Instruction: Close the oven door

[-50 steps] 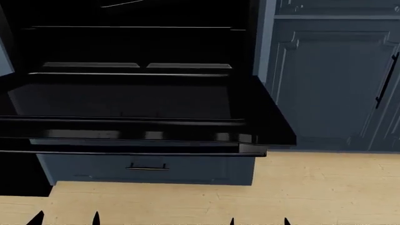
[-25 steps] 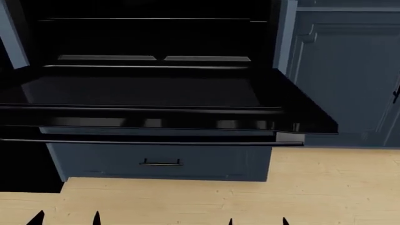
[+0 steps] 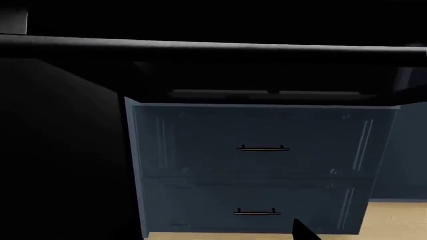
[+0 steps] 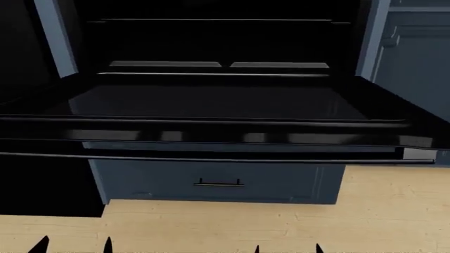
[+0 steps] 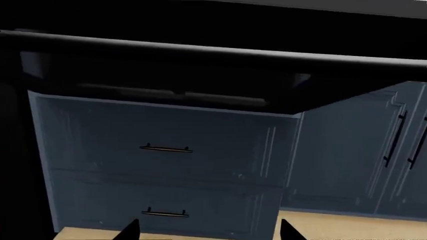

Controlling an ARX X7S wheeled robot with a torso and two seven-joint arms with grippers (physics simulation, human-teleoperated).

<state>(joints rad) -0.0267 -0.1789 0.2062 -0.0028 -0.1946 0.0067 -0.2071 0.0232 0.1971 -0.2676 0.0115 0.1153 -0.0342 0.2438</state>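
Below the lowered oven door (image 4: 211, 105), both grippers' fingers (image 4: 43, 245) (image 4: 320, 247) seem spread, touching nothing.

Head above, wrists below oven door (image 4: 211, 105)

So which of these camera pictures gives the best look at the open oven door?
The head view: it looks down on the oven door lying flat open, showing its glossy inner face, front edge and long bar handle. Both wrist views sit below it and catch only its dark underside and the handle from beneath.
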